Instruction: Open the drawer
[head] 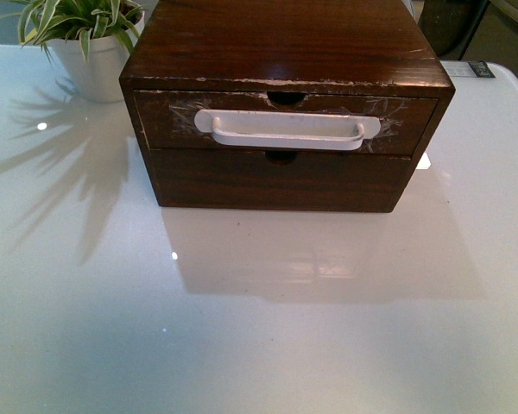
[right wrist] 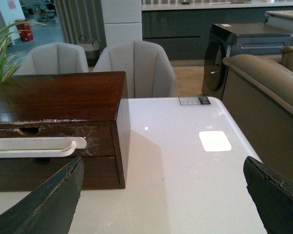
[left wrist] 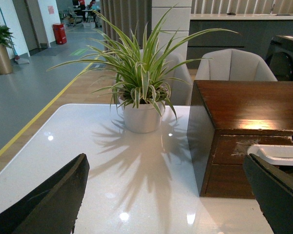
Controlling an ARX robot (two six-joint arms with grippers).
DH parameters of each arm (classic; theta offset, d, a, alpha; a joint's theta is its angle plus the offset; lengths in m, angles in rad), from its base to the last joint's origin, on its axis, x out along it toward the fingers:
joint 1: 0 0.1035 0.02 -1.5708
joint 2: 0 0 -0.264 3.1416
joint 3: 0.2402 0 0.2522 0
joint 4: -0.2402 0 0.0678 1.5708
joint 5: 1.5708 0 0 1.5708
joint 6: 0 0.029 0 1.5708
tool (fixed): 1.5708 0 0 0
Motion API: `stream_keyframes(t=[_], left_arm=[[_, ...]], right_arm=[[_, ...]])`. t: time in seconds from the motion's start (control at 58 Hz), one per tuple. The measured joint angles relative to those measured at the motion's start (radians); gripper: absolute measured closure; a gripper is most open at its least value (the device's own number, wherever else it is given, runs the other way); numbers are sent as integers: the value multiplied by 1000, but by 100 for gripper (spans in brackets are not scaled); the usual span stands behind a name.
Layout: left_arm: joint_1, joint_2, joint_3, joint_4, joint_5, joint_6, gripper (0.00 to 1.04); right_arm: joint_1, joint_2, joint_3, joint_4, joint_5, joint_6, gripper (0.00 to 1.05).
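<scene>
The drawer (head: pixel 160 121) is the upper front of a dark brown wooden box (head: pixel 276 43) on the white table. It is shut, with whitish scratches, a half-round notch in its top edge and a wide white bar handle (head: pixel 287 129). A plain dark drawer front (head: pixel 276 179) sits below it. Neither gripper shows in the front view. My left gripper (left wrist: pixel 171 195) is open and empty, in front of the box's left corner; the handle's end (left wrist: pixel 278 152) shows by one finger. My right gripper (right wrist: pixel 168 195) is open and empty, in front of the box's right corner; the handle (right wrist: pixel 36 145) shows there too.
A potted spider plant (head: pixel 91 60) in a white pot stands at the box's left rear, also in the left wrist view (left wrist: pixel 142 117). Bare white table (head: pixel 259 328) lies in front of the box. Chairs (right wrist: pixel 136 68) and a sofa (right wrist: pixel 268 92) stand beyond the table.
</scene>
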Motion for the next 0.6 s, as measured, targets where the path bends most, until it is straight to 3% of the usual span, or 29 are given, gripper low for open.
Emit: stream_keyframes(t=[0.103, 0.138, 0.172, 0.241, 0.293, 0.448, 0.603], left_arm=[[1, 2, 0, -2, 6, -3, 8], [27, 46, 38, -106, 112, -34, 8], [54, 133, 100, -248, 222, -66, 8], [68, 245, 161, -399, 340, -79, 8], [64, 284, 173, -439, 403, -70, 8], [9, 428, 183, -293, 448, 34, 8], [-71, 777, 203, 75, 480, 232, 8]], right_arm=[[0, 0, 0, 0, 0, 0, 9], [2, 9, 4, -14, 8, -4, 9], [19, 64, 47, -127, 45, -33, 9], [48, 217, 113, -228, 70, -106, 9], [60, 330, 131, -195, 60, -174, 9], [61, 588, 162, -1, -11, -430, 9], [72, 896, 230, 226, -97, -677, 9]])
